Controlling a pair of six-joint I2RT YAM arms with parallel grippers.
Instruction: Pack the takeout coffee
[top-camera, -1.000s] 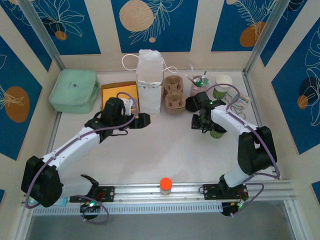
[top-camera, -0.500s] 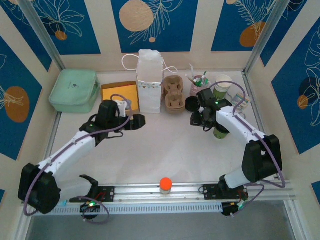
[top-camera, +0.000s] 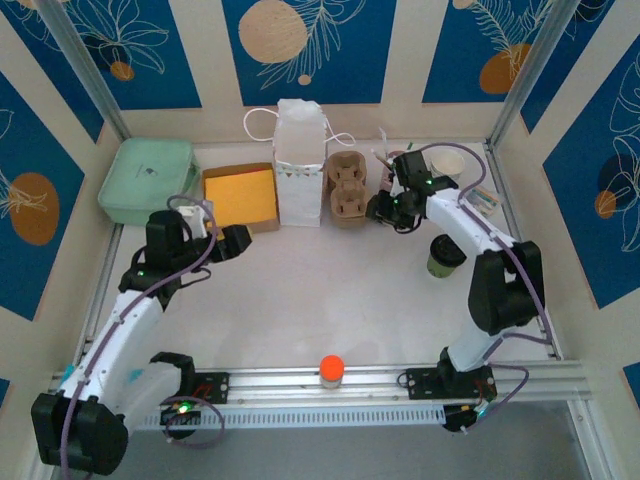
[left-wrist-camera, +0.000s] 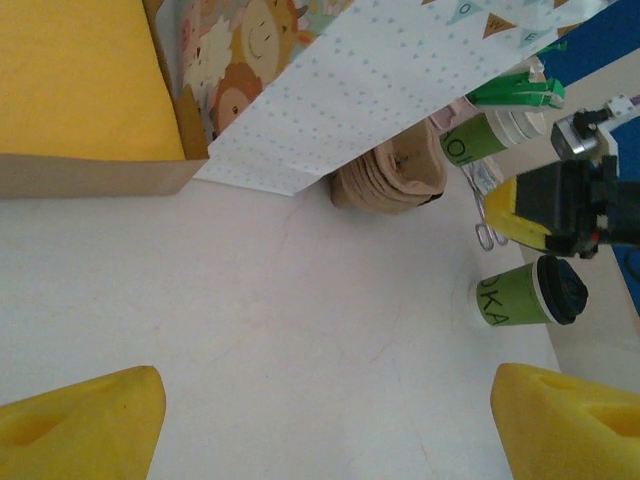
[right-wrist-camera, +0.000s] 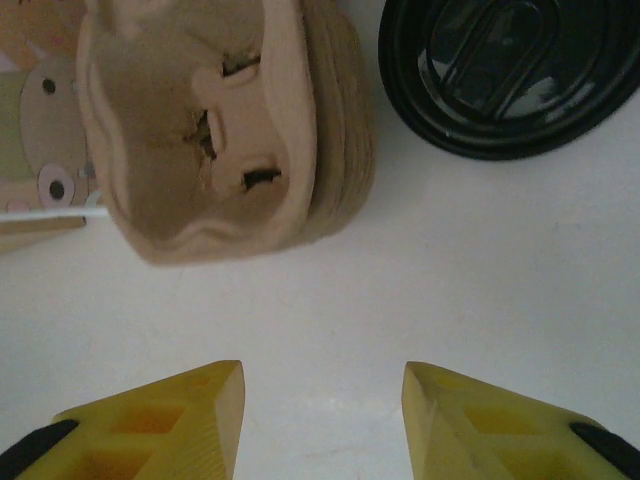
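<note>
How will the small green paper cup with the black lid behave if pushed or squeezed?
The green paper cup with black lid stands upright, narrower at the base, so a high push would probably tip it. Its paper wall likely dents if squeezed hard.

Blue-and-cream wall panels (top-camera: 345, 60) printed with white leaves and orange discs surround a plain white tabletop (top-camera: 330, 300).
</note>
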